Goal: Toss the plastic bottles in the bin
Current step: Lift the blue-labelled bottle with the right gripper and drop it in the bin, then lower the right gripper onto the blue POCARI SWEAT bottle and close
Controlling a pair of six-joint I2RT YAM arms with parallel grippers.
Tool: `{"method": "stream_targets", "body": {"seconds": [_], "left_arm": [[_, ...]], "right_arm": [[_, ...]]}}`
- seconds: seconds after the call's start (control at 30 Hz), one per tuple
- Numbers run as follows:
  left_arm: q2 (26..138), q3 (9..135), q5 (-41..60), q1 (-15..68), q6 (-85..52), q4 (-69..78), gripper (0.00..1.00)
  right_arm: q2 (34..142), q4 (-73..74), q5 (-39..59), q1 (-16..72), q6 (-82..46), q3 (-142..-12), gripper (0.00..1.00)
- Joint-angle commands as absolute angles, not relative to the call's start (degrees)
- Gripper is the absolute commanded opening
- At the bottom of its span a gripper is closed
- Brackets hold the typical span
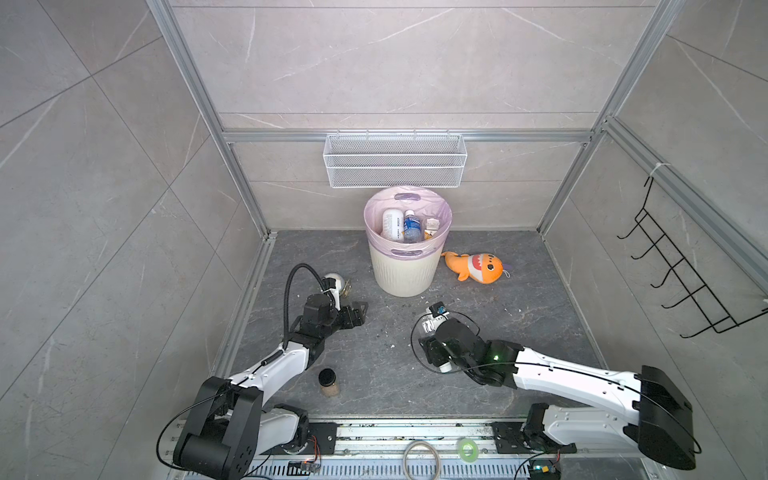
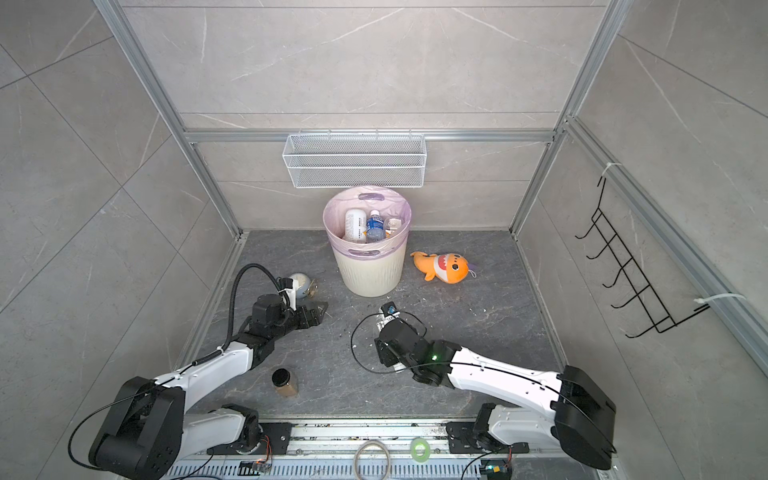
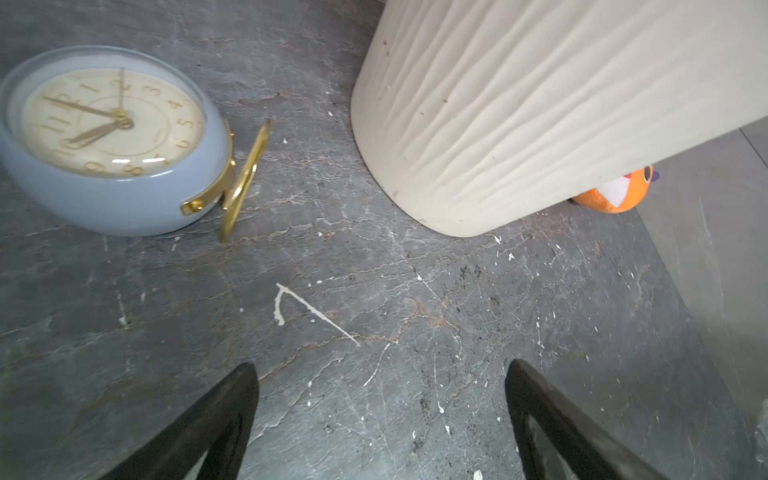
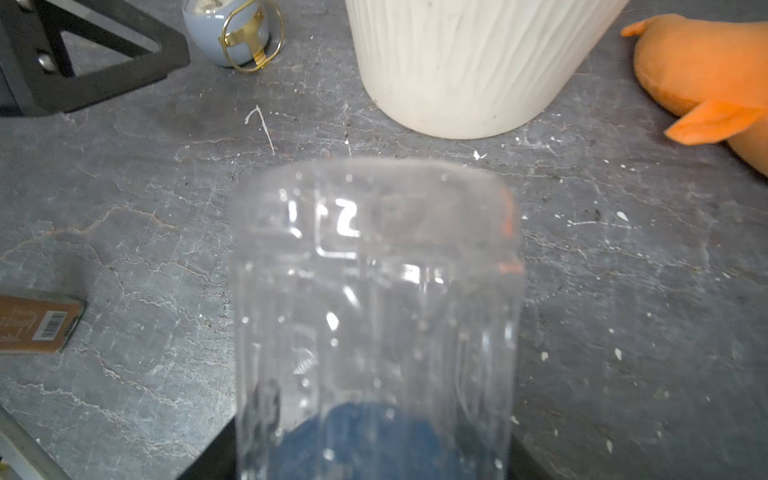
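A pale-blue round clock (image 3: 112, 137) lies on the dark stone floor (image 3: 374, 332), face tilted upward, its gold stand (image 3: 245, 183) touching the floor beside it. An orange plush shark (image 1: 476, 267) lies on its side, well apart. A black-lidded jar (image 1: 328, 382) of tan powder stands, apparently upright, nearer the front. A white mesh basket (image 1: 395, 160) and a black hook rack (image 1: 681, 274) hang on the walls.

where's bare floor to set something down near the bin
Bare floor lies right of the plush shark, and between the jar and the right arm. Crowded: left of the bin, where the clock and open left gripper sit close.
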State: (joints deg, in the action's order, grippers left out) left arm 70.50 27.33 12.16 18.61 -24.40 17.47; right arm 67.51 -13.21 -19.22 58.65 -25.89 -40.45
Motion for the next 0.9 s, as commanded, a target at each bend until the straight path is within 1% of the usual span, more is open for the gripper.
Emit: {"method": "stream_targets", "body": {"seconds": [0.0, 0.13, 0.23, 0.37, 0.47, 0.57, 0.67, 0.7, 0.77, 0.8, 0.83, 0.87], "left_arm": [[71.05, 29.84, 13.75, 20.67, -20.97, 20.69, 0.95], [71.95, 30.66, 14.58, 22.10, -20.30, 20.76, 0.95], [72.65, 31.34, 15.77, 22.76, -20.04, 20.74, 0.97], [73.47, 31.81, 16.09, 23.38, -19.86, 20.74, 0.97], [74.11, 32.28, 16.34, 23.38, -19.75, 20.66, 0.97], [74.36, 32.94, 16.86, 23.38, -19.73, 20.17, 0.97], [74.18, 33.00, 16.92, 23.38, -19.62, 20.06, 0.97], [74.18, 32.96, 16.88, 23.38, -19.60, 19.98, 0.97], [74.42, 32.96, 16.98, 23.38, -19.51, 19.97, 0.97], [74.57, 33.07, 17.07, 23.38, -19.51, 19.93, 0.97], [74.70, 33.15, 17.14, 23.36, -19.63, 19.91, 0.97], [74.79, 33.25, 17.14, 23.42, -19.53, 19.67, 0.97]], "right_arm": [[61.73, -11.12, -24.35, 60.63, -29.90, -37.56, 0.64], [57.03, -13.97, -29.62, 62.70, -30.28, -37.65, 0.66], [54.96, -15.91, -31.39, 63.32, -29.01, -39.57, 0.66], [54.82, -17.27, -33.42, 63.60, -26.08, -45.80, 0.64], [58.84, -18.34, -34.97, 63.57, -22.44, -55.14, 0.64], [67.38, -20.32, -35.92, 62.48, -16.84, -69.97, 0.64], [80.06, -24.28, -32.11, 55.46, -14.51, -89.55, 0.64], [85.05, -26.15, -30.40, 52.20, -14.57, -96.94, 0.68], [95.15, -31.08, -27.12, 47.20, -14.68, -111.96, 0.84], [99.77, -34.84, -27.22, 45.60, -14.75, -120.62, 0.93], [104.48, -38.04, -26.69, 44.30, -14.76, -128.70, 0.99], [109.69, -44.06, -27.43, 43.33, -15.27, -137.69, 0.99]]}}
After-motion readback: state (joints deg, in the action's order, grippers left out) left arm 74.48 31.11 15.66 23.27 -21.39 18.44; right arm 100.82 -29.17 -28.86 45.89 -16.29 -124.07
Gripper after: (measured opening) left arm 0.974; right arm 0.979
